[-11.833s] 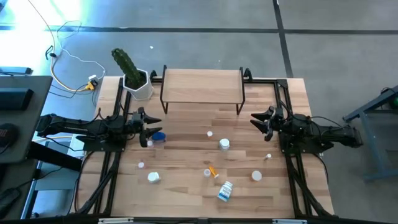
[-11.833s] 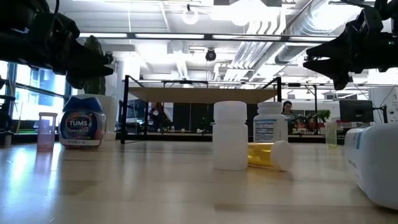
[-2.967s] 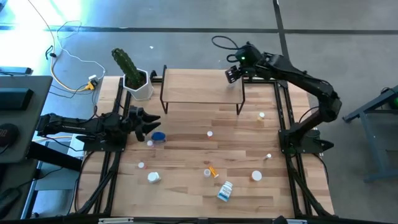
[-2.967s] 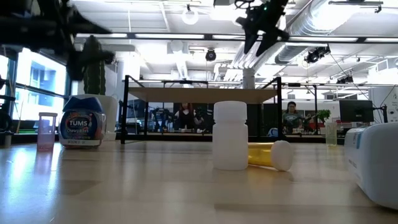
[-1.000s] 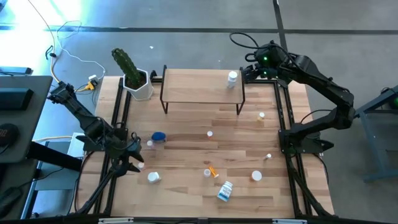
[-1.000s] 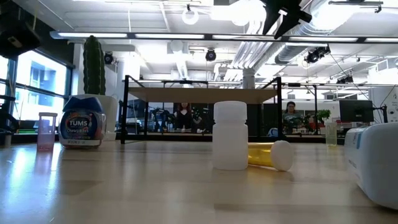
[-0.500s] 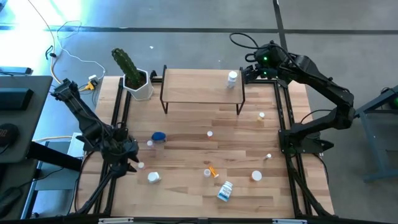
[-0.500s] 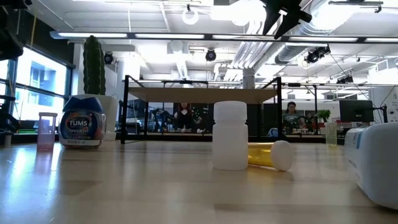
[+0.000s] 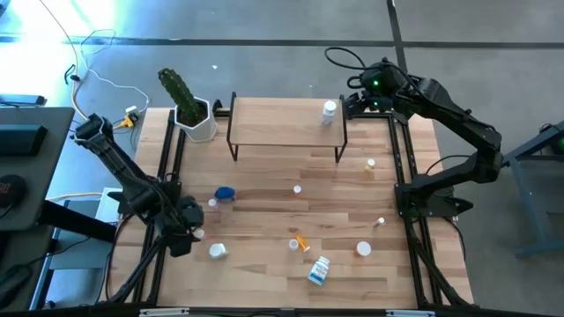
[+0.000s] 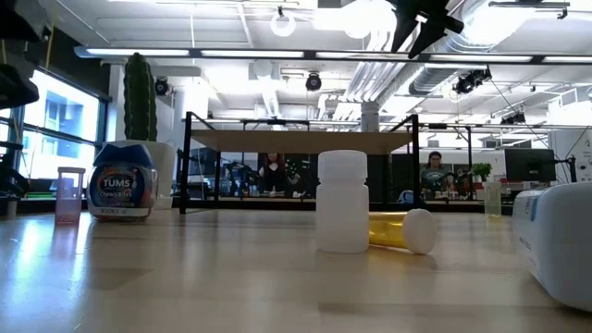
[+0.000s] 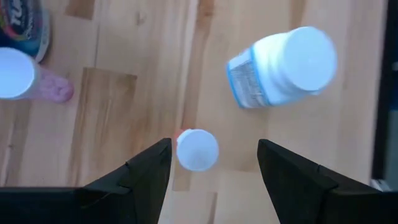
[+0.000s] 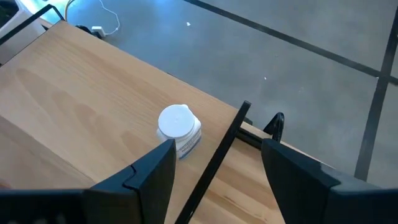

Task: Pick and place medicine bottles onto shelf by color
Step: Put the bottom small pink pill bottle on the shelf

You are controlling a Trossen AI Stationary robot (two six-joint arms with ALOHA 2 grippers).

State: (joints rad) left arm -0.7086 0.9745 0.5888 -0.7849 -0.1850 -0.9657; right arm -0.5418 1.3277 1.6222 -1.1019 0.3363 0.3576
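Wood tabletop (image 9: 264,176): left end effector (image 11: 211,158) spread over small vial (image 11: 197,149); light, slick, grab its sides. Right end effector (image 12: 214,165) released.

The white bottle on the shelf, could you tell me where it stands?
High view: white bottle stands at the shelf's right end, beside the open right hand.
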